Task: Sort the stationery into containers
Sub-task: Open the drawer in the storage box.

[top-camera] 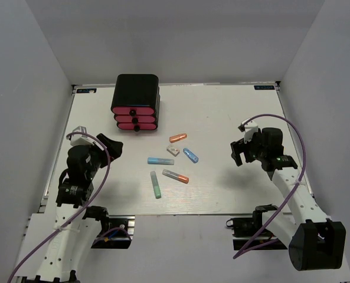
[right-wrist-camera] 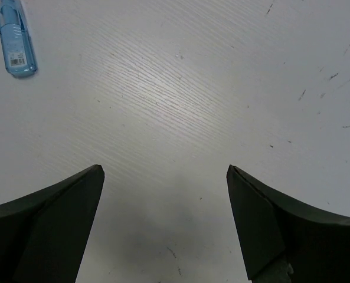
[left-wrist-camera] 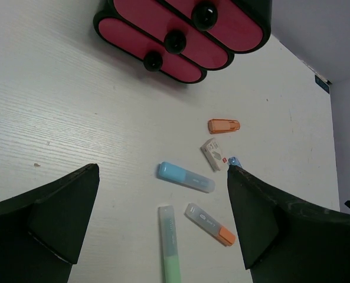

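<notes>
From your left wrist camera the glossy black cabinet [left-wrist-camera: 107, 12] is cut off by the top edge, so you see only part of the top pink drawer [left-wrist-camera: 234, 26], while the two drawers below it show their full fronts and round black knobs [left-wrist-camera: 175, 41]. All three look pushed in. In that same view the blue stick [left-wrist-camera: 234, 160] is almost wholly hidden behind the finger [left-wrist-camera: 269, 224] at the right, with only its tip peeking out. The print on the white block [left-wrist-camera: 213, 154] is too small to read. Your left gripper [left-wrist-camera: 162, 171] is spread wide and holds nothing. The light blue stick [left-wrist-camera: 185, 177] lies on the table [left-wrist-camera: 74, 106] between its fingertips as the camera sees it. The green stick [left-wrist-camera: 169, 246] and the grey stick with the orange tip [left-wrist-camera: 210, 224] lie nearer the camera, and the orange stick [left-wrist-camera: 223, 125] lies farther out, toward the cabinet. The fingers do not touch the table. Your right gripper [right-wrist-camera: 164, 171] is also spread and empty. Below it is bare table, and the blue stick sits well off at the upper left of that wrist view, its far end cut by the frame edge. From overhead, the whole cluster lies mid-table between your two arms, on the near side of the cabinet, and both grippers stand clear of it.
</notes>
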You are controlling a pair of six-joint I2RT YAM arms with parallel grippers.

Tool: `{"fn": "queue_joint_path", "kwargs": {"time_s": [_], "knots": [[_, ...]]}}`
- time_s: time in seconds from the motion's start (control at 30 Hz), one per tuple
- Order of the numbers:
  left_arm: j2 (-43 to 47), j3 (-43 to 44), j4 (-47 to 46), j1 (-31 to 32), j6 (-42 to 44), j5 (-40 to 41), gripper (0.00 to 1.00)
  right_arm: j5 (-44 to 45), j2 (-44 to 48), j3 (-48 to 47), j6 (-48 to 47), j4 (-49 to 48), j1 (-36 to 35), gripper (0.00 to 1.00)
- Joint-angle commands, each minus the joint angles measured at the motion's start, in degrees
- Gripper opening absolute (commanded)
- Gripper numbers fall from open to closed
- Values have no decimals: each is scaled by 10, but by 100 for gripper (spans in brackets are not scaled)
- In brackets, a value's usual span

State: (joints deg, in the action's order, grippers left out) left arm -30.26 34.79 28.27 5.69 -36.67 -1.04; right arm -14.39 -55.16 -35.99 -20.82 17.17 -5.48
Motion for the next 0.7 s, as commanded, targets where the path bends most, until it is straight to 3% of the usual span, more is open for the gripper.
{"fn": "queue_joint_path", "kwargs": {"time_s": [0.0, 0.23, 0.33, 0.43, 0.47, 0.57, 0.63, 0.67], "knots": [[-11, -5, -17, -3, 3, -14, 100, -14, -1, -22, 2, 1, 0, 90], [-16, -10, -30, -3, 3, -14, 100, -46, 12, -8, -27, -10, 0, 90], [-28, -10, -47, -3, 3, -14, 93, -90, 12, -5, -82, 15, 2, 90], [-52, -17, -79, -3, 3, -30, 75, -156, 3, -7, -84, 25, -1, 89], [-58, -22, -88, -3, 3, -45, 52, -165, 1, -9, -80, 26, -1, 84], [-97, -27, -131, -3, -2, -64, 20, -185, -8, 1, -54, 6, -4, 58], [-141, -27, -171, -3, -2, -82, 17, -185, -14, 7, -46, -17, -5, 49], [-159, -27, -183, -3, -2, -82, 22, -183, -18, 11, -31, -27, -4, 49]]}}
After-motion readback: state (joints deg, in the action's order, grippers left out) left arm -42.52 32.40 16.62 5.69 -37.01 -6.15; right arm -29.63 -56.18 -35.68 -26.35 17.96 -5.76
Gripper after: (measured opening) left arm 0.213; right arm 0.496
